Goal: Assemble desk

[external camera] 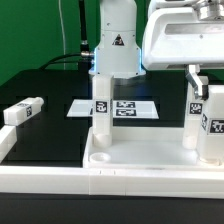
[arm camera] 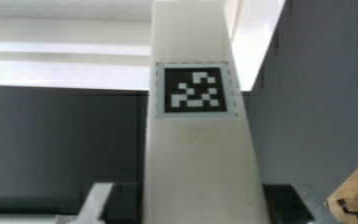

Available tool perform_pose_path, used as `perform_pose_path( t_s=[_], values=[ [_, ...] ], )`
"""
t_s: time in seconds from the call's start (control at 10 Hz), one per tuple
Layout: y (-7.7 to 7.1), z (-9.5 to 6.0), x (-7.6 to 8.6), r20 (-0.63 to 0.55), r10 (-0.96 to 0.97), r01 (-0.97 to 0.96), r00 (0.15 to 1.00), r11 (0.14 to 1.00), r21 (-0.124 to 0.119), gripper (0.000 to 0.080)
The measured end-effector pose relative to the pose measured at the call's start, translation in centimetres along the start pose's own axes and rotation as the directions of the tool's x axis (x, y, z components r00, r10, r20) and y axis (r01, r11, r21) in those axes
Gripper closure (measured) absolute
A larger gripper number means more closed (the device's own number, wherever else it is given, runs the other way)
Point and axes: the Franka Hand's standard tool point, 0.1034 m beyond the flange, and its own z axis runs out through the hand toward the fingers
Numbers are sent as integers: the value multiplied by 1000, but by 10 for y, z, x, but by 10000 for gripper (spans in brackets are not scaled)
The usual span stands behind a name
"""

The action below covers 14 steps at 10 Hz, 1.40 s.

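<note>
the tabletop (external camera: 150,178) floor lies open in a wide lane between the left upright leg (external camera: 101,115) and the right upright leg (external camera: 197,112); only its raised rim bars the way low down. the exterior view's right is crowded: the gripper (external camera: 197,82) hangs over the right leg's top, with another tagged white piece (external camera: 214,128) just beside. on the left, the black table is free save the loose leg (external camera: 22,111). the marker board (external camera: 125,107) lies flat behind. in the wrist view the leg (arm camera: 197,120) fills the middle.
</note>
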Motion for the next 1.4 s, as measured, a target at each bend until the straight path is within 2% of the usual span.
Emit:
perform_pose_path(
  t_s=[0.3,0.4,0.5,0.6,0.7,0.8,1.0,1.4],
  values=[
    [4,0,0,-66,-10,8,998,1000,-24,509],
    [4,0,0,-66,-9,8,998,1000,-24,509],
    [4,0,0,-66,-9,8,998,1000,-24,426],
    [4,1,0,-66,-10,8,998,1000,-24,245],
    [4,1,0,-65,-10,8,998,1000,-24,245],
    [4,1,0,-65,-9,8,998,1000,-24,166],
    [5,-2,2,-68,-6,4,998,1000,-23,154],
    [7,-28,24,-12,26,-26,1000,999,18,150]
  ],
)
